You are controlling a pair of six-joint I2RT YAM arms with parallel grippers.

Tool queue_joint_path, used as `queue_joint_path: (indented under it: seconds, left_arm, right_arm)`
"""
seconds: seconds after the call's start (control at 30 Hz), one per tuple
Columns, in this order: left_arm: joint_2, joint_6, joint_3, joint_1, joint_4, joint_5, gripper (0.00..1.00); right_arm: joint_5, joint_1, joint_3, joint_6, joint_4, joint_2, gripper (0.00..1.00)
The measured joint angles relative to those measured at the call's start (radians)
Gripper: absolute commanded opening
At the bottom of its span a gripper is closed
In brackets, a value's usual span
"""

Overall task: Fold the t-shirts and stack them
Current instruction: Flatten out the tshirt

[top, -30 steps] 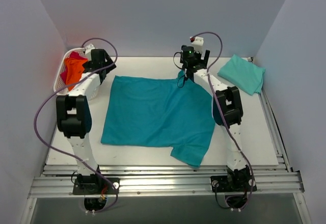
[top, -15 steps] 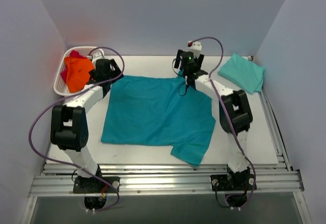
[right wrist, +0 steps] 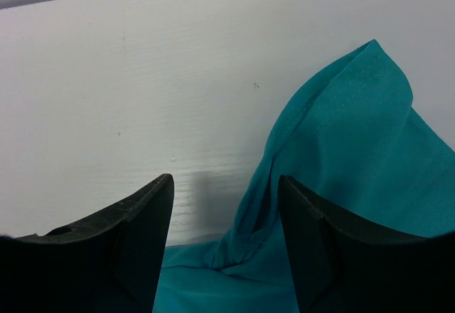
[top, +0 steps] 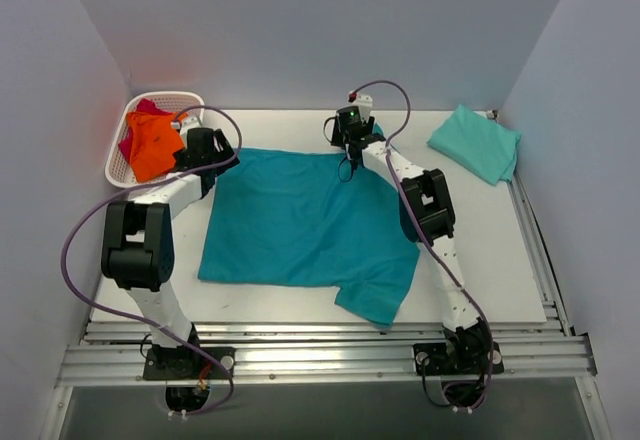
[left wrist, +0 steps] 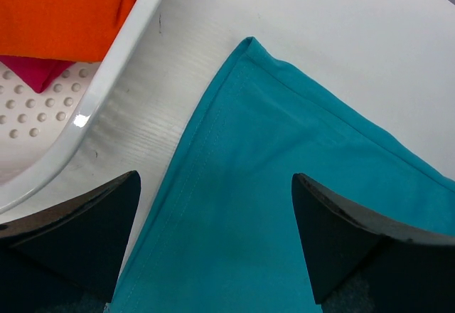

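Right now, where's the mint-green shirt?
Top view: the mint-green shirt lies at the far right corner of the table, right of the teal shirt and apart from it.

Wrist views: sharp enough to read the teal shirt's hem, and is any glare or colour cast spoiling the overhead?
Left wrist: sharp, teal shirt hem stitching readable, one small glare spot on the basket rim. Right wrist: cloth crisp, the dark fingers soft-edged, faint shadow on the table. Top external: even light, no glare, orange shirt tints the left wall reddish.
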State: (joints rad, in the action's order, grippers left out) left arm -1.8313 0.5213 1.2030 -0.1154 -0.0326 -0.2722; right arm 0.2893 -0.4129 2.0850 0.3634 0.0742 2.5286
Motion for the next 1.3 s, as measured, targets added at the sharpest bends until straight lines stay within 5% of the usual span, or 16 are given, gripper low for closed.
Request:
queue_joint_path:
  seconds: [0.1,0.17,0.2,0.23,0.83,0.97,1.07,1.3]
  left_arm:
    - [-0.012,-0.002,0.0,0.005,-0.007,0.002,0.96]
    - [-0.021,-0.002,0.0,0.008,-0.013,0.007,0.96]
    - [-0.026,-0.002,0.0,0.011,-0.014,0.01,0.96]
    - [-0.031,-0.002,0.0,0.014,-0.017,0.012,0.96]
    - [-0.066,-0.001,-0.001,0.031,-0.03,0.042,0.96]
    - [-0.069,-0.001,-0.001,0.032,-0.031,0.042,0.96]
    - [-0.069,-0.001,-0.001,0.032,-0.03,0.042,0.97]
    - [-0.069,-0.002,-0.001,0.032,-0.039,0.042,0.96]
  right_arm:
    - [-0.007,0.0,0.003,0.013,0.001,0.0,0.37]
    - [-0.014,0.0,0.003,0.022,0.001,0.0,0.21]
    - [-0.019,0.0,0.003,0.029,0.001,0.0,0.04]
    - [-0.022,0.0,0.003,0.027,0.002,0.0,0.0]
    - [-0.087,0.002,0.259,0.064,0.055,0.175,0.0]
    - [-0.113,0.006,0.298,0.076,0.118,0.212,0.14]
    - [-0.141,0.008,0.297,0.096,0.189,0.232,0.71]
    - [-0.167,0.002,0.175,0.049,0.373,0.196,0.79]
